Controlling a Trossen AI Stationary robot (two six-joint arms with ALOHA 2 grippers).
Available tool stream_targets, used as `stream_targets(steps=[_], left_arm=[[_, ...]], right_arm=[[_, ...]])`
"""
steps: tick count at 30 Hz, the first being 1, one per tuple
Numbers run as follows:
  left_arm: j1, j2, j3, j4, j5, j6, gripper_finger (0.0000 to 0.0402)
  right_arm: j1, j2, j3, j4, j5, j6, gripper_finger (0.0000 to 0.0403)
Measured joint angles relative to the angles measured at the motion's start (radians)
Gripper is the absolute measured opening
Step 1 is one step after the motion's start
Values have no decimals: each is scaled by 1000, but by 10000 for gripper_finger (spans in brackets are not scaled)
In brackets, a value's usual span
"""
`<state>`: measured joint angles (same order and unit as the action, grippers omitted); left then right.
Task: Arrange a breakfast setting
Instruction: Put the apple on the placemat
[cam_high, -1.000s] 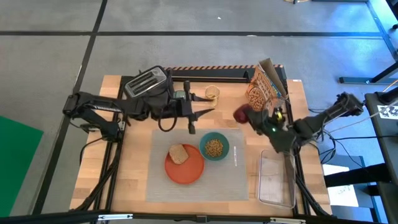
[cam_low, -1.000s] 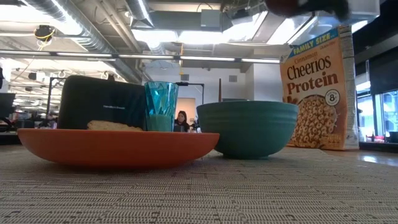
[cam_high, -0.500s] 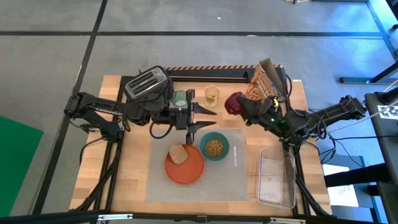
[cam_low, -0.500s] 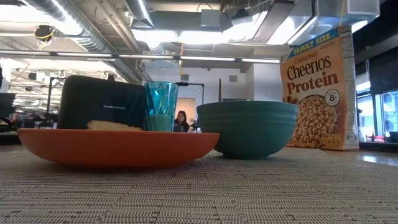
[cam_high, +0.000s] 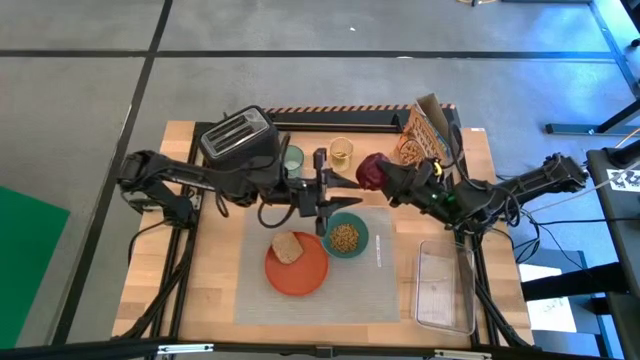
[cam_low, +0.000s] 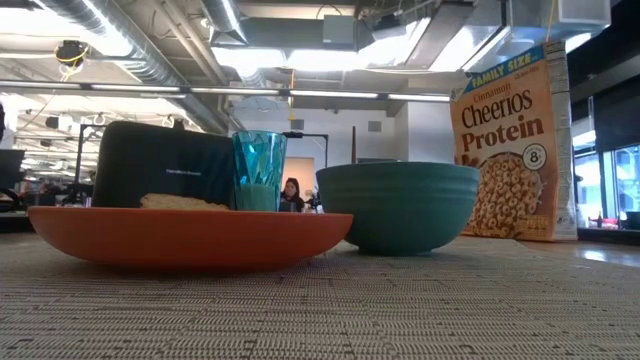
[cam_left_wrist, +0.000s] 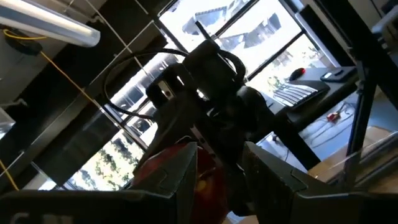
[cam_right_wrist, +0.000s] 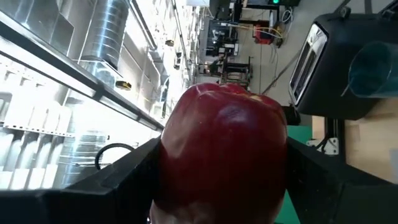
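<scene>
Currently, the right tool (cam_high: 385, 172) grips the fruit (cam_high: 372, 169) beyond the placemat (cam_high: 395, 290), facing the open left tool (cam_high: 333, 187).

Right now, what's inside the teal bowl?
From above, the bowl holds a small heap of tan cereal in the middle. The left gripper hangs over its rim, covering a bit. From table height the wall hides everything inside.

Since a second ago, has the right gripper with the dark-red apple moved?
Yes. The right gripper carried the dark-red apple toward the far edge, closer to the small yellowish glass.
</scene>
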<state>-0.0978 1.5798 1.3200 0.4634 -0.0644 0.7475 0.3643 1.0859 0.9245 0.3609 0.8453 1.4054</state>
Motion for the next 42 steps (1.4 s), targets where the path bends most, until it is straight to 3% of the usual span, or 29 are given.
stream_targets(steps=[11, 20, 42], left_arm=[[0, 54, 40, -3, -91, 153, 124], [0, 54, 40, 25, -149, 329, 86], [21, 54, 40, 50, -92, 337, 32]], right_arm=[[2, 13, 0, 80, 9, -34, 283], [2, 12, 0, 87, 9, -35, 283], [1, 17, 0, 66, 45, -34, 283]])
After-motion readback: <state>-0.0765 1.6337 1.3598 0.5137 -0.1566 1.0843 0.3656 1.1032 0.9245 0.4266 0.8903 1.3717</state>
